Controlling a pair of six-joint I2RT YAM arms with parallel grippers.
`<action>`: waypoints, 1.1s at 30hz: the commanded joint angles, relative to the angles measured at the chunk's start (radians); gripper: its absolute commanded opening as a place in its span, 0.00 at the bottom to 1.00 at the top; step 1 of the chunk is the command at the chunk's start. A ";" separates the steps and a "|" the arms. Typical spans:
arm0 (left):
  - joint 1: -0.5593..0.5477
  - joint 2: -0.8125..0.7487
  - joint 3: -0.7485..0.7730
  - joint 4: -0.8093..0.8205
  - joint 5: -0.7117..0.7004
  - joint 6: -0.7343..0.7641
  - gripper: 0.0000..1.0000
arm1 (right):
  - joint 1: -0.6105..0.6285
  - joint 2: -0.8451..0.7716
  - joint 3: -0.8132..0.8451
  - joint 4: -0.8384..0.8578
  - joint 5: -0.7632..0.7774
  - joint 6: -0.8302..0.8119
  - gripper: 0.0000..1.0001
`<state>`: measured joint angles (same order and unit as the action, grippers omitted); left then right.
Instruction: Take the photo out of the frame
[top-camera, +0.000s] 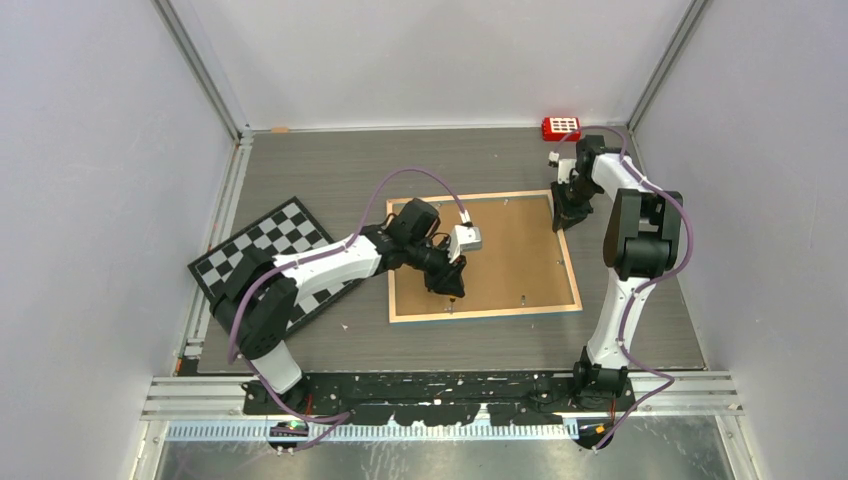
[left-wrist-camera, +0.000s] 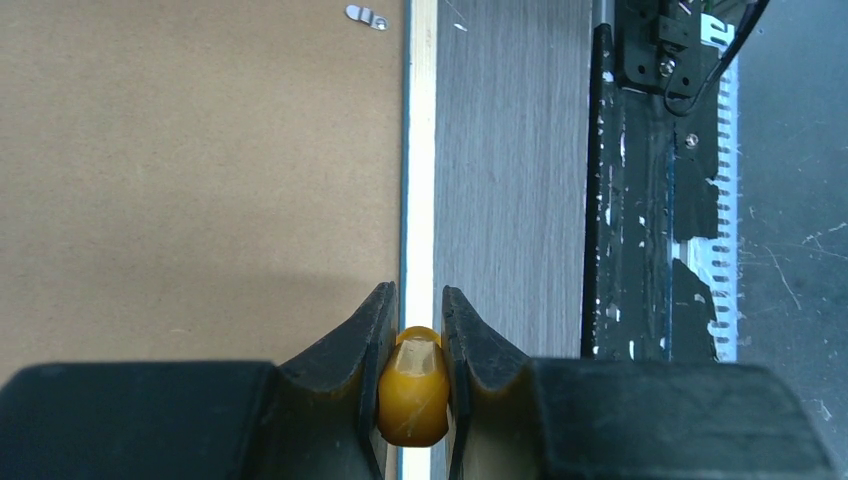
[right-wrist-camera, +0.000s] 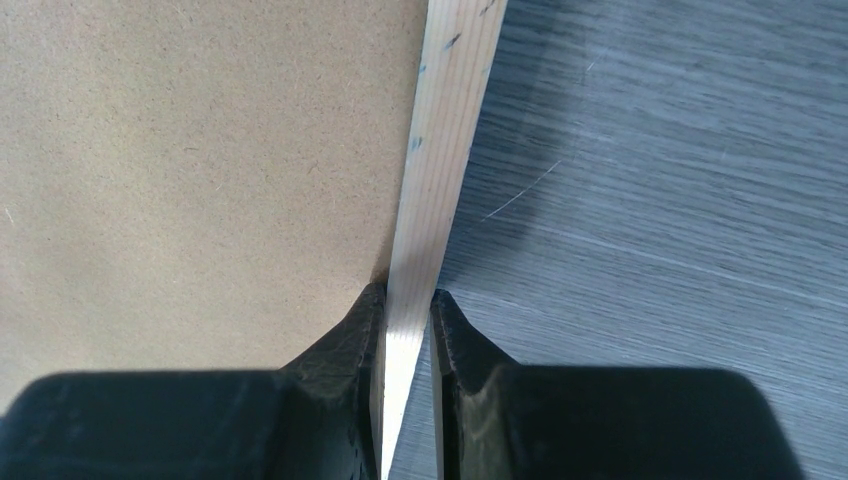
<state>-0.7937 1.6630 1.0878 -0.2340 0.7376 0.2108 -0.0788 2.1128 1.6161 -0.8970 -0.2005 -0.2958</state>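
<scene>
My left claw (left-wrist-camera: 418, 302) is nearly closed. Its jaws press both sides of a small amber lump (left-wrist-camera: 412, 390) that I cannot identify, held over the brown backing, just inside the pale wooden rail of the frame (left-wrist-camera: 200, 180). My right claw (right-wrist-camera: 408, 297) is clenched astride the rail on another side of the frame, one jaw on the fibreboard side and the other over the bench (right-wrist-camera: 650, 200). I judge this grip steadies the frame for my left claw's work. The frame lies face down beneath both claws, brown backing up, so its clips can be reached. One metal clip (left-wrist-camera: 366, 15) shows ahead of my left claw. The photo is hidden, presumably under the backing.
</scene>
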 joint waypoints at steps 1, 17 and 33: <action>-0.001 -0.002 -0.001 0.074 -0.020 -0.018 0.00 | 0.020 -0.002 -0.048 0.006 -0.051 0.003 0.01; 0.000 0.047 0.025 0.049 -0.045 -0.003 0.00 | 0.020 -0.010 -0.070 0.017 -0.054 -0.009 0.01; 0.005 0.057 0.056 0.115 -0.248 -0.025 0.00 | 0.017 0.006 -0.066 0.018 -0.065 -0.024 0.01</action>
<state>-0.7979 1.7107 1.0996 -0.2081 0.6250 0.1478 -0.0811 2.0926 1.5841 -0.8639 -0.2050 -0.2939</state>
